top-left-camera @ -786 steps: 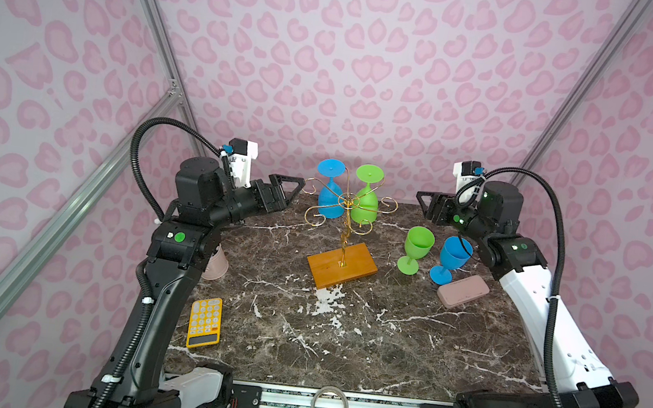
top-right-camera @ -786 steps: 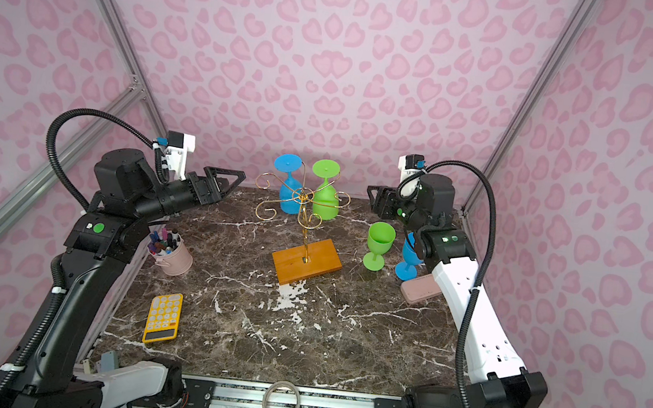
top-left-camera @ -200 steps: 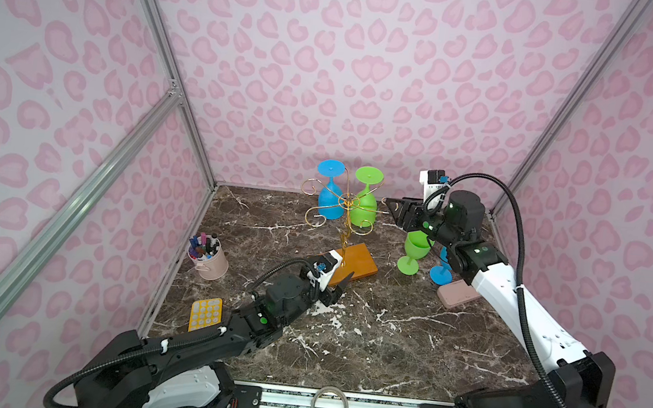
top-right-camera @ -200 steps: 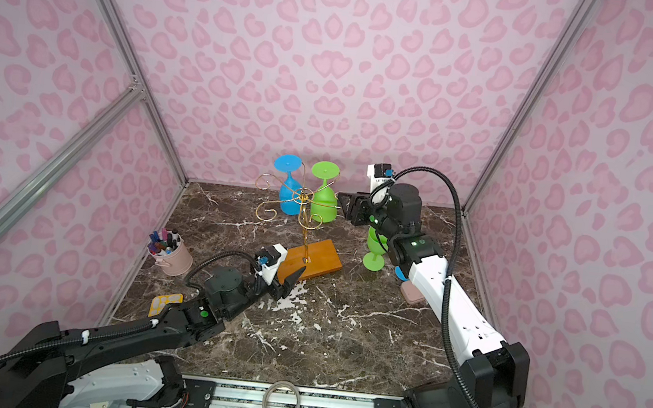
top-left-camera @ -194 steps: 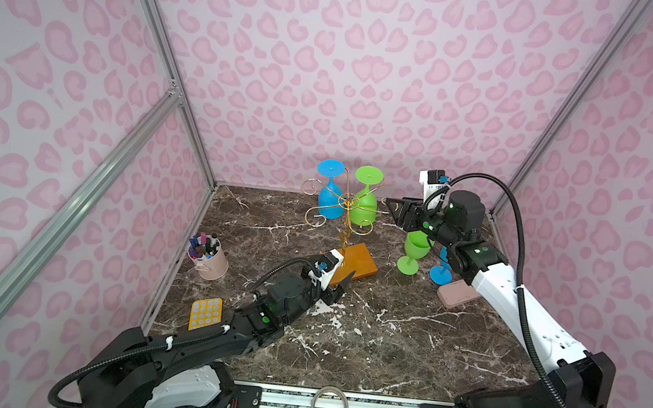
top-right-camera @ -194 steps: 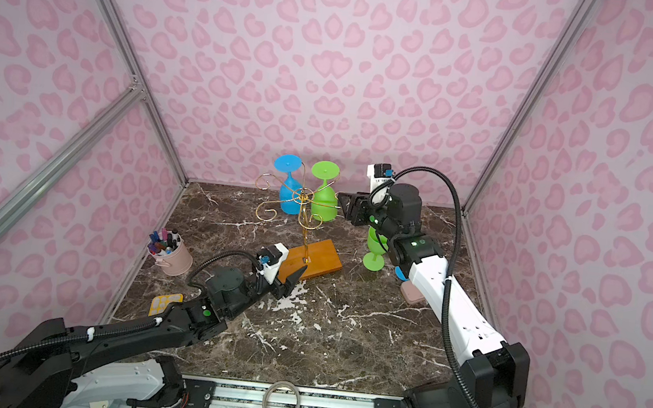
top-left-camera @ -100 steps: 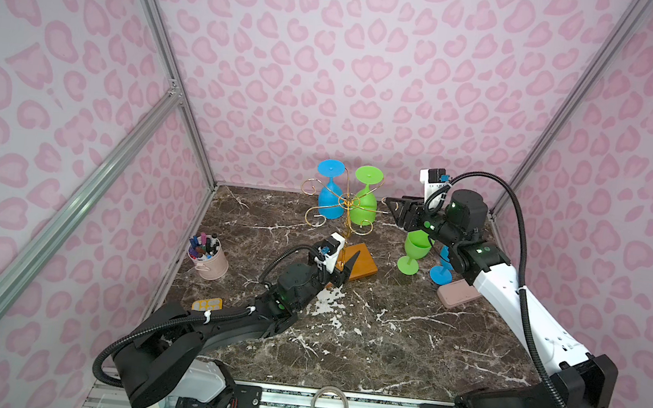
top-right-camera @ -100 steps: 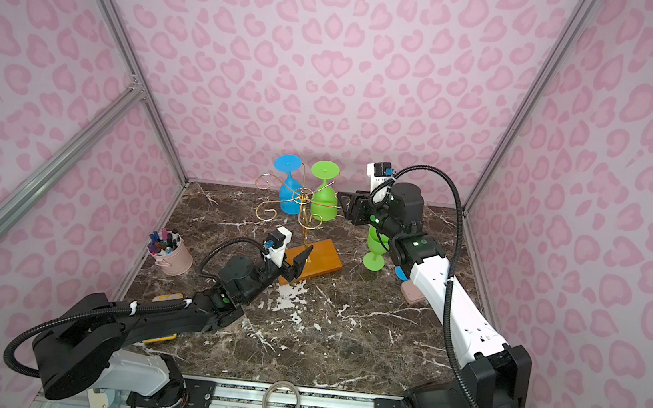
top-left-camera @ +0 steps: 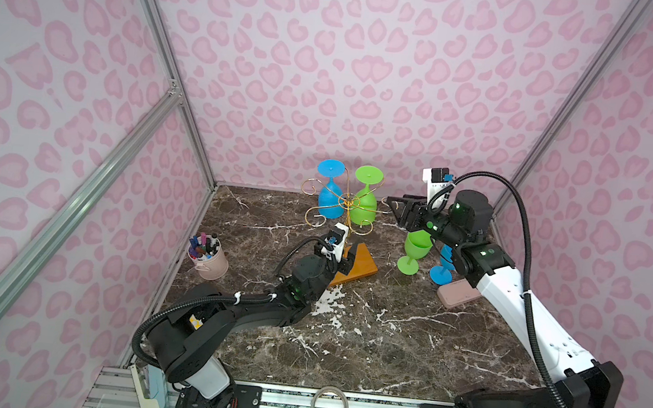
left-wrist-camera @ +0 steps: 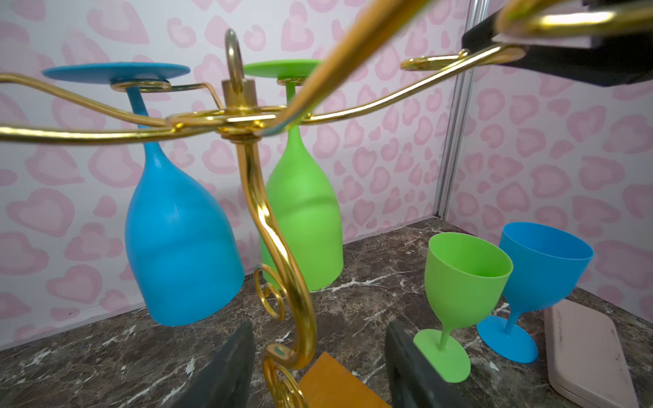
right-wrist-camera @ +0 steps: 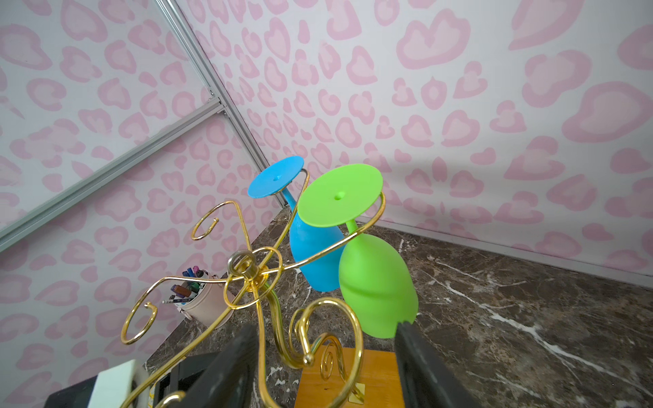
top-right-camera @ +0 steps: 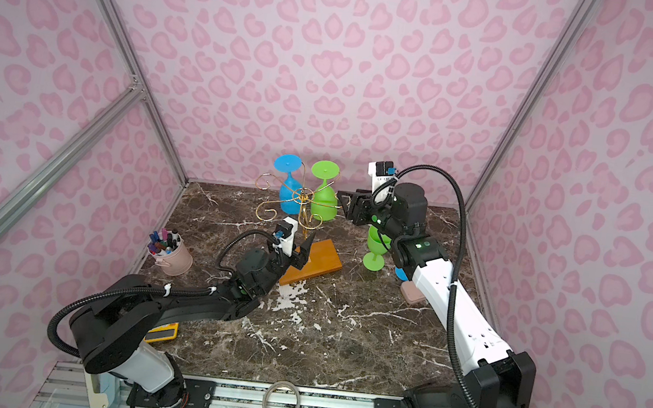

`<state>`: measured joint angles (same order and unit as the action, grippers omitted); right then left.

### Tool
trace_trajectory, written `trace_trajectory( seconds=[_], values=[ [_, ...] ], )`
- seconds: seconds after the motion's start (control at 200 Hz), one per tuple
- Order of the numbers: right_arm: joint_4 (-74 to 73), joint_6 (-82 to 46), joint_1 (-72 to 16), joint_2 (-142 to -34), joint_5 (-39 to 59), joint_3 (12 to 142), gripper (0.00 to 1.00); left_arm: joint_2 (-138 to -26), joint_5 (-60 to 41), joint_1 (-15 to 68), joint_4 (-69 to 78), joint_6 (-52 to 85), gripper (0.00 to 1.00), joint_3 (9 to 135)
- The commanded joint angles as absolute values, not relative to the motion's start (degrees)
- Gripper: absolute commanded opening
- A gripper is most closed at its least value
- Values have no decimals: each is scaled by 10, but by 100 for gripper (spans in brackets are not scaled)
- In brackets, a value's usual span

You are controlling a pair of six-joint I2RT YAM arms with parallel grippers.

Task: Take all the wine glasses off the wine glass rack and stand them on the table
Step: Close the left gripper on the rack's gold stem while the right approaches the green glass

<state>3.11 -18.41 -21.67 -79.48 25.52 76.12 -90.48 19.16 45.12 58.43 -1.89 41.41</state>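
The wine glass rack (top-left-camera: pixel 347 209) is a gold wire stand on an orange wooden base (top-left-camera: pixel 359 265). A blue wine glass (top-left-camera: pixel 328 203) and a green wine glass (top-left-camera: pixel 364 209) hang upside down from its far arms. My left gripper (top-left-camera: pixel 346 257) is at the post, well above the base. In the left wrist view it (left-wrist-camera: pixel 318 326) is open, and its dark fingers (left-wrist-camera: pixel 226 367) straddle the gold post without touching it. My right gripper (top-left-camera: pixel 395 208) hovers just right of the hanging green glass (right-wrist-camera: pixel 374 286). It (right-wrist-camera: pixel 325 330) is open, with a gold scroll arm between the jaws.
A green glass (top-left-camera: pixel 415 248) and a blue glass (top-left-camera: pixel 443 266) stand upright right of the rack, under my right arm. A pink case (top-left-camera: pixel 458 297) lies beside them. A pink pen cup (top-left-camera: pixel 209 261) stands at the left and a yellow calculator (top-right-camera: pixel 161 333) under my left arm.
My left arm has come down and across to the rack's post, and its jaws have narrowed around the post. My right gripper has moved left to the rack's arm beside the hanging green glass.
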Motion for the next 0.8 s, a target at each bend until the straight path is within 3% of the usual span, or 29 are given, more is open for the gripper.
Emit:
trace_trajectory(
  seconds=[0.0,0.435,0.795],
  values=[
    [33,-183,-217,-787,258,756,63,-923,225,451,626,-9,57,432],
    [52,-185,-212,-708,247,731,64,-978,265,451,654,-3,53,465],
    [42,-215,-173,-644,250,633,64,-988,276,450,644,-9,37,484]
  ],
)
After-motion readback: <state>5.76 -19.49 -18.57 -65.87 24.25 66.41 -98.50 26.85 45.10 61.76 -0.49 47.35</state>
